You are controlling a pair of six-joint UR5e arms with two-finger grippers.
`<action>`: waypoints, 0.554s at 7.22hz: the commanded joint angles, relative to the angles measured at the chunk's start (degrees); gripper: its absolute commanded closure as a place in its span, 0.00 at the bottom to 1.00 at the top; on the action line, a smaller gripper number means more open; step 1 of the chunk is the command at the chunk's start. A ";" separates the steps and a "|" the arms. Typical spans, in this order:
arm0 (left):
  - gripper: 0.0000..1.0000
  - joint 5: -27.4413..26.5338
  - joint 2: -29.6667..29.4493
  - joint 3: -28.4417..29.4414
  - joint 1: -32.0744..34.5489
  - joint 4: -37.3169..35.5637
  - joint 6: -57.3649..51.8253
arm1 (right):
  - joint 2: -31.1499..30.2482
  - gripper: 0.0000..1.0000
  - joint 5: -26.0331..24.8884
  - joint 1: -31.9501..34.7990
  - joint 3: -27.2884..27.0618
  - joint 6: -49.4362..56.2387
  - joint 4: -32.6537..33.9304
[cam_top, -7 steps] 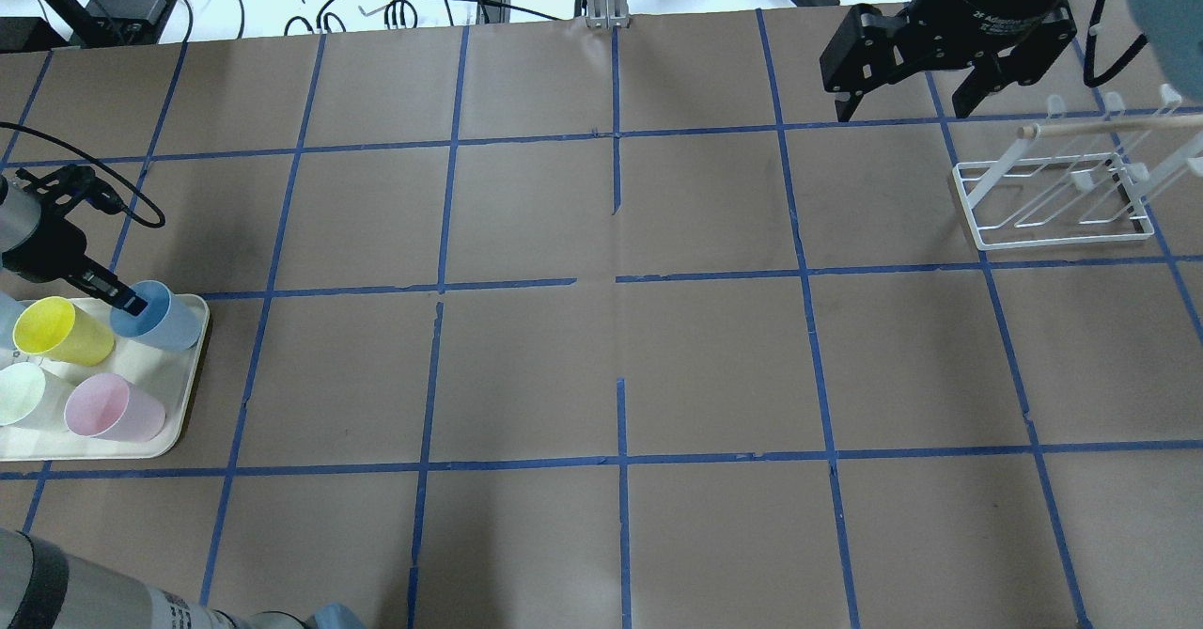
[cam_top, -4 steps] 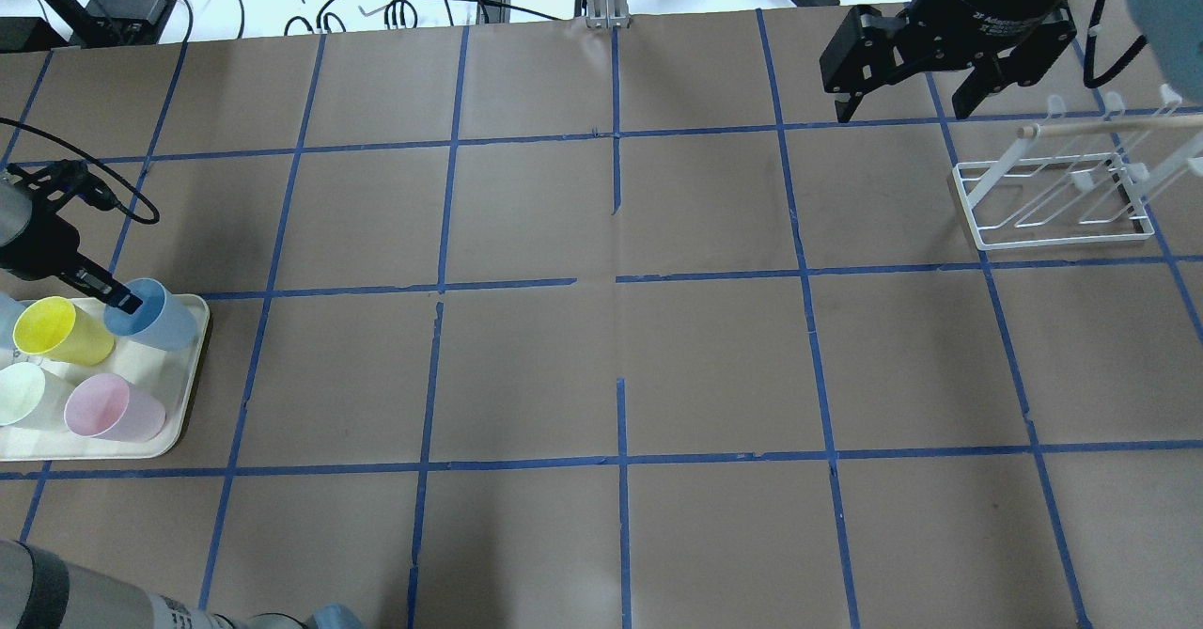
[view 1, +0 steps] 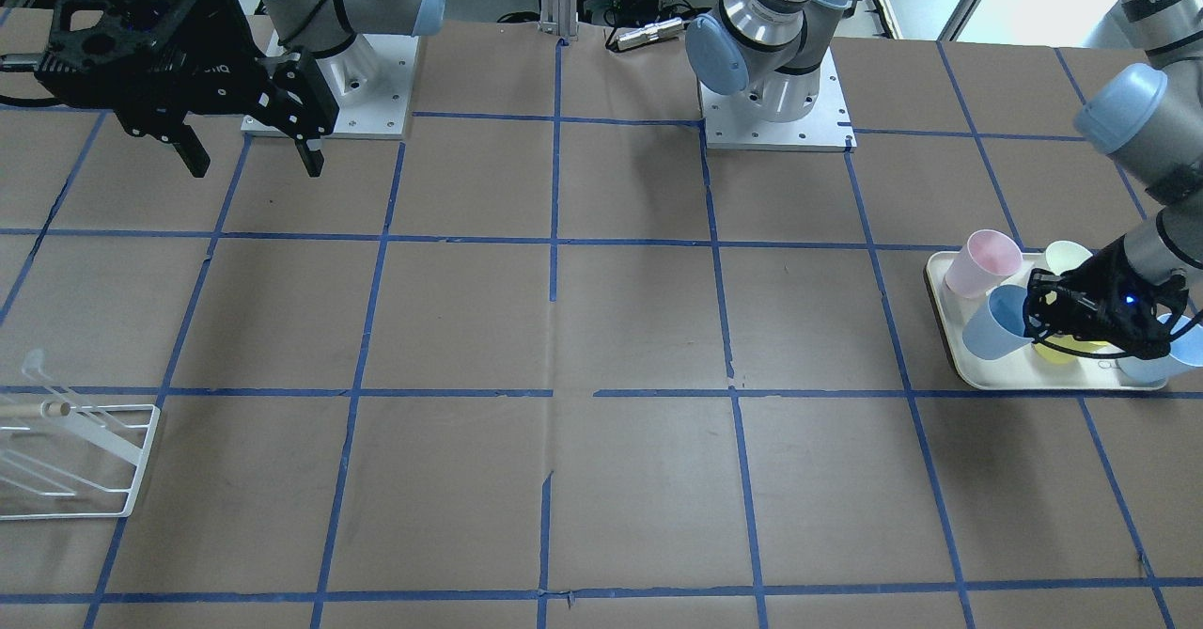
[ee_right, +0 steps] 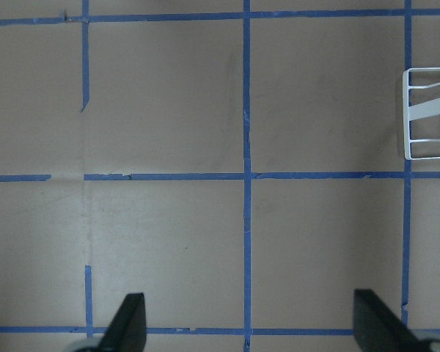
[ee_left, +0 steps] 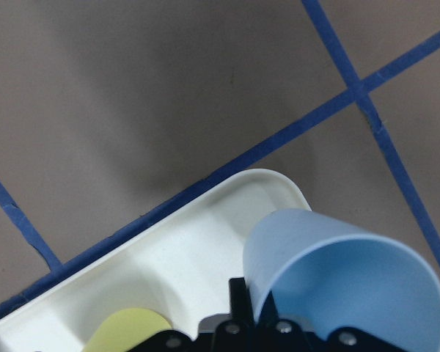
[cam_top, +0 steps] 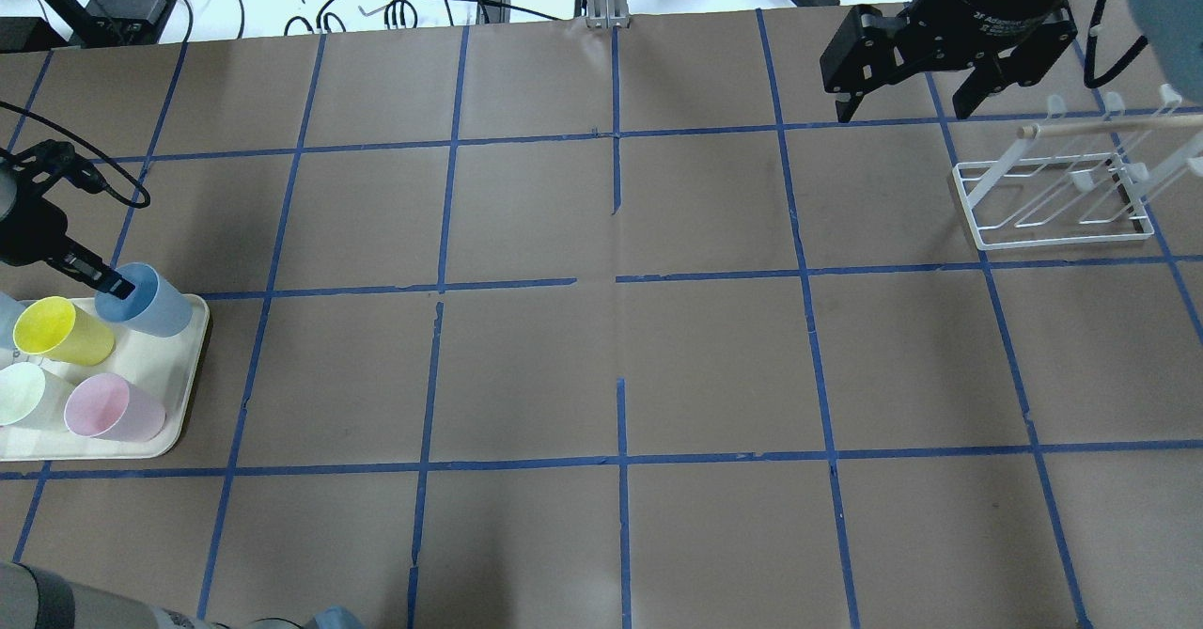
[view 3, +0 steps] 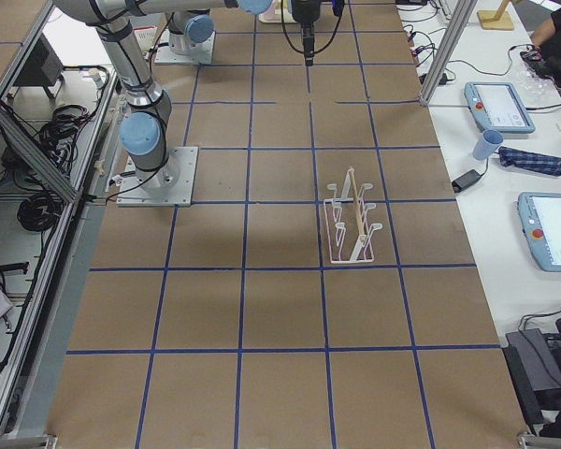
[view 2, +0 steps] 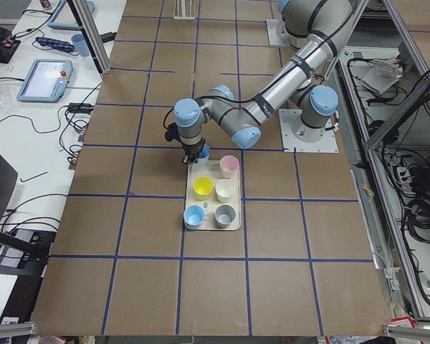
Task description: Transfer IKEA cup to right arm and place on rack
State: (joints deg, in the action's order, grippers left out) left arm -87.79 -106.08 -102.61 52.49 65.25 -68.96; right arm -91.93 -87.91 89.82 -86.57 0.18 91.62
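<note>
Brown paper w/ blue tape grid covers table. Cream tray sits at robot's L end.

Item 1, IKEA cup: located at tray's far corner, on the side toward table centre. Cup is tilted, mouth leaning toward L gripper. Whether cup base touches tray: cannot tell.

Item 2, L gripper: jaws closed down to a thin gap, pinching the cup rim. One finger is inside the mouth, the other outside the wall. L wrist view confirms this: pale blue wall runs between the black fingers, tray corner below.

Item 3, R gripper: jaws spread wide, holding nothing. It hangs above table at far R end, well apart from cup and tray. R wrist view shows only paper and tape between both fingertips, w/ rack corner at frame edge.

Item 4, rack: white wire, stands on table at R end, near R gripper, on the side away from robot. Wooden dowel lies across the prongs.

Other tray contents: yellow cup just beside IKEA cup; pink cup and pale green cup in row nearer robot. L side view adds second blue cup and grey cup at tray's outer end.
</note>
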 commanded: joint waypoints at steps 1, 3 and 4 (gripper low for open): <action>1.00 4.70 1.66 0.04 1.03 2.68 0.14 | 0.00 0.00 0.11 0.00 0.00 0.00 -0.04; 1.00 12.85 4.82 -0.74 5.14 7.94 3.37 | 0.00 0.00 0.11 0.00 0.08 -0.09 0.05; 1.00 17.43 6.40 -0.83 8.04 10.49 4.44 | 0.00 0.00 0.11 0.00 0.09 -0.18 0.05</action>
State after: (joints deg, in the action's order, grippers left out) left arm -76.06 -101.67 -103.14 57.36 72.54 -66.24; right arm -91.93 -87.80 89.82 -86.52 0.08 91.64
